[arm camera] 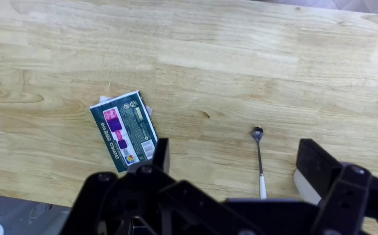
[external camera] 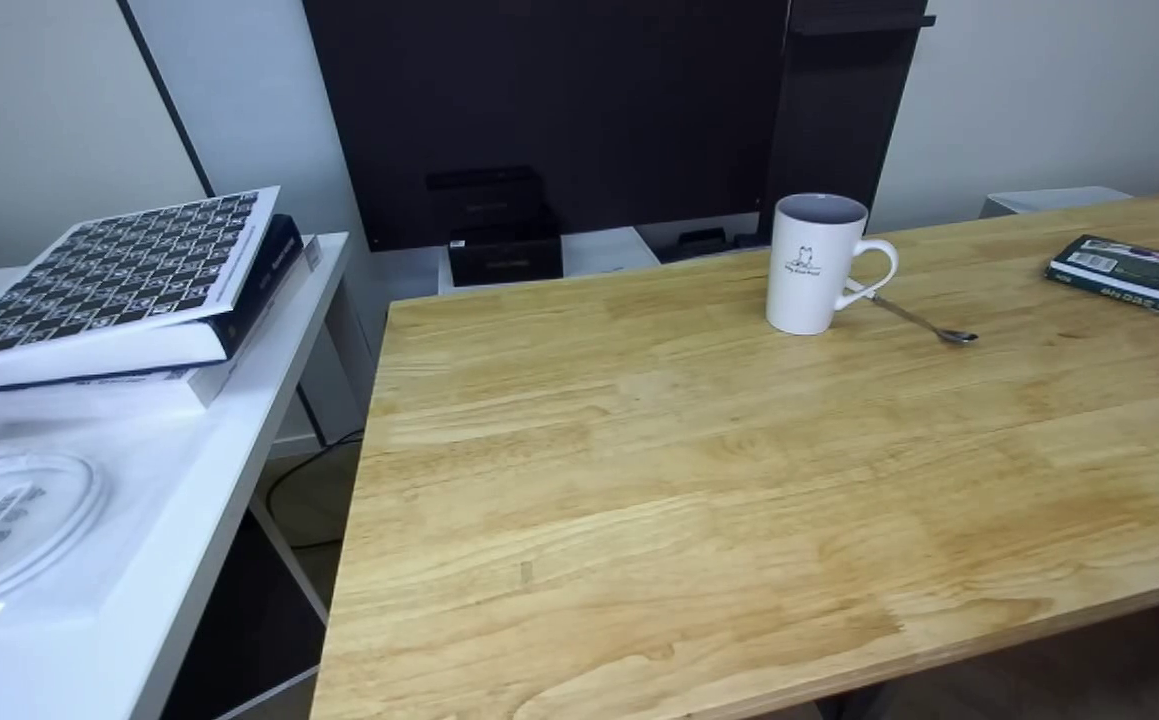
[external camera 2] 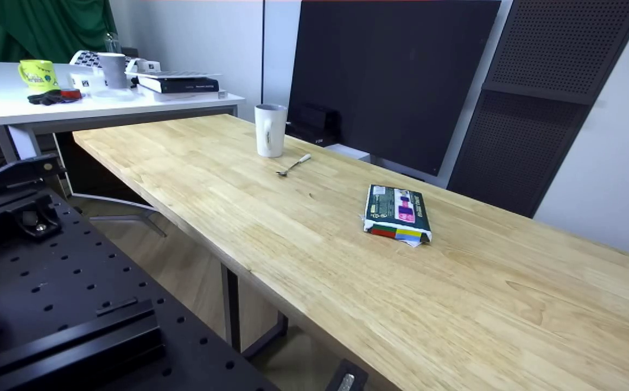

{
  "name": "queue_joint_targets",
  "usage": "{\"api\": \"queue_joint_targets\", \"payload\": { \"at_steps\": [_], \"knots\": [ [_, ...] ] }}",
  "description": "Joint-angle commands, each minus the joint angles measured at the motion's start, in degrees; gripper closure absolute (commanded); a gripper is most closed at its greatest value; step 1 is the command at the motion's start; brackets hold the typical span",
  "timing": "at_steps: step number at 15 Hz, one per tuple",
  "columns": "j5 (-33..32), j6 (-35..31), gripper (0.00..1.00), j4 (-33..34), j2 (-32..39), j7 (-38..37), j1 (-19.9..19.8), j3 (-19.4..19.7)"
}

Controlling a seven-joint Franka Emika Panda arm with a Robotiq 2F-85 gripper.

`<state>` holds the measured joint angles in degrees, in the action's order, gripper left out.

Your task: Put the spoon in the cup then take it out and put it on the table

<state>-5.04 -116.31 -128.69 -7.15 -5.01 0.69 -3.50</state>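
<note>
On the wooden table (external camera: 639, 480) lies the spoon (arm camera: 257, 133), with a silver bowl and stem and a white handle end. Both exterior views show the spoon (external camera 2: 294, 164) beside the cup (external camera 2: 269, 138), apart from it. The cup (external camera: 804, 270) stands upright, white with a grey inside and a small dark drawing. In the wrist view my gripper (arm camera: 236, 142) is wide open above the table, nothing between its fingers. The spoon appears below the gap, its handle end partly covered by the gripper body. The right finger hides most of the cup (arm camera: 304, 189). Neither exterior view shows the gripper.
A dark green packet (external camera 2: 401, 209) lies on the table, left of the spoon in the wrist view. A white side table (external camera: 139, 470) holds stacked books (external camera: 129, 290). Behind stands a large black panel (external camera: 559, 110). A black perforated platform (external camera 2: 102, 260) borders the table's near side.
</note>
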Motion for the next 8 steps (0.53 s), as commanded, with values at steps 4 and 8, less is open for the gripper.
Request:
{"api": "queue_joint_targets", "payload": {
  "at_steps": [4,8],
  "knots": [
    [3.9,-3.7,0.0,4.8,7.5,16.0,-0.2,3.2],
    [3.9,-3.8,0.0,3.6,7.6,17.0,-0.2,3.0]
  ]
}}
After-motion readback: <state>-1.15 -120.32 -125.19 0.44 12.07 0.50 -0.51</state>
